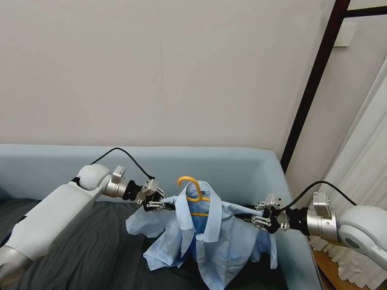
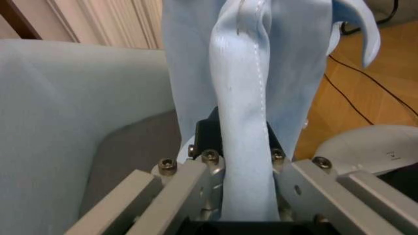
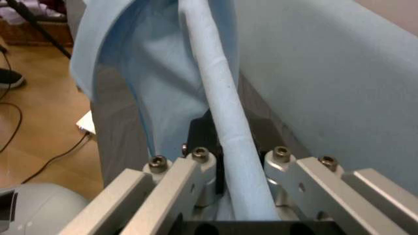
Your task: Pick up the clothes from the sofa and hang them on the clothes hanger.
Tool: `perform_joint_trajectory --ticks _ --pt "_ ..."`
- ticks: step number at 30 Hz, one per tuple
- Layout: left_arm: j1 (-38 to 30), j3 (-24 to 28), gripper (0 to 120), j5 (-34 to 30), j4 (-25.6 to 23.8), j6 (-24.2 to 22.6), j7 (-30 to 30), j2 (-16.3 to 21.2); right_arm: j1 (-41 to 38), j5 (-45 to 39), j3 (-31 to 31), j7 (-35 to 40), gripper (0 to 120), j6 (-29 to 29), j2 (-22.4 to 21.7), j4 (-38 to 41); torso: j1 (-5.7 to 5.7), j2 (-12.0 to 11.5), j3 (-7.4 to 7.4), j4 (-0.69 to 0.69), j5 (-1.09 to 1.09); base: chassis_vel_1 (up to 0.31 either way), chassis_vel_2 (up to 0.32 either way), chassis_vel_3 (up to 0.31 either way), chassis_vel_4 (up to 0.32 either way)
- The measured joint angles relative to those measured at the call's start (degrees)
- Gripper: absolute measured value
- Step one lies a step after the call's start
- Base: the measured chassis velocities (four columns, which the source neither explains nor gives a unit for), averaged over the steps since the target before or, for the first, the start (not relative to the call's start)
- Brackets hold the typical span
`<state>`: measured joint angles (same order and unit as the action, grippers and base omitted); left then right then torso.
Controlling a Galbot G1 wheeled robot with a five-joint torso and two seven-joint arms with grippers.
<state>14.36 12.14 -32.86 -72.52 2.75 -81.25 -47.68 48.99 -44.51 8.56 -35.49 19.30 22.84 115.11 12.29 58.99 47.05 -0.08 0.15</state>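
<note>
- You have the light blue shirt [image 1: 217,241] draped on a yellow hanger [image 1: 188,180]. It is held between both arms in front of the sofa [image 1: 242,162], and the hanger's hook stands upright above the collar.
- Your left gripper [image 1: 158,201] sits at about 9 o'clock of the hanger. Its jaws are clamped on a bunched fold at the shirt's shoulder.
- In the left wrist view, the left gripper [image 2: 243,169] has a thick roll of the shirt [image 2: 242,93] running out from between its metal fingers [image 2: 189,178]. The fingers press the cloth from both sides.
- Your right gripper [image 1: 259,216] sits at about 4 o'clock of the hanger, a little lower than the left one. Its jaws are closed on the other shoulder.
- In the right wrist view, the right gripper [image 3: 232,166] pinches a narrower rolled fold of the shirt [image 3: 219,93].
- The shirt is spread between the two grippers, and its body and sleeves hang toward 6 o'clock.
- The lower cloth reaches down by the dark grey seat cushion [image 1: 91,241]. You cannot tell from these views whether it touches.
- The sofa's pale blue backrest runs behind the shirt, at its 12 o'clock.
</note>
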Motion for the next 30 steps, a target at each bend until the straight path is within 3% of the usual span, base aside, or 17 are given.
perform_joint_trajectory --ticks 12,20,22,23,27,30 --pt "-1.4 1.0 3 0.8 1.5 0.3 -1.1 -0.9 0.8 4.3 0.8 -2.9 4 -3.7 0.7 -0.8 0.0 0.0 0.0 0.0 0.0 0.0 0.0 0.0 0.0" --pt "-1.5 0.2 36 -0.9 2.3 1.5 -0.8 -0.4 2.3 3.5 1.9 -1.5 4 -4.7 1.3 -0.4 0.0 0.0 0.0 -0.01 -0.01 0.0 0.0 0.0 0.0" --pt "-1.5 -0.1 38 -1.2 2.3 1.6 -0.8 -0.2 2.4 3.1 1.9 -1.3 4 -4.8 1.4 -0.4 0.0 0.0 0.0 -0.01 -0.01 0.0 0.0 0.0 0.0" --pt "-1.5 -0.8 47 -1.7 2.3 1.7 -1.0 0.4 2.5 2.1 1.9 -1.0 4 -4.9 1.6 -0.5 0.0 0.0 0.0 -0.01 -0.01 0.0 0.0 0.0 0.0" --pt "-1.5 -1.9 58 -2.1 2.3 1.7 -1.8 1.5 2.5 1.2 1.9 -1.0 4 -5.4 2.0 -0.9 0.0 0.0 0.0 0.0 -0.01 0.0 0.0 0.0 0.0" --pt "-1.3 -5.2 73 -2.8 2.3 1.7 -3.9 4.6 2.3 0.1 1.9 -1.2 4 -6.1 2.4 -1.5 0.0 0.0 0.0 -0.01 -0.01 0.0 0.0 0.0 0.0"
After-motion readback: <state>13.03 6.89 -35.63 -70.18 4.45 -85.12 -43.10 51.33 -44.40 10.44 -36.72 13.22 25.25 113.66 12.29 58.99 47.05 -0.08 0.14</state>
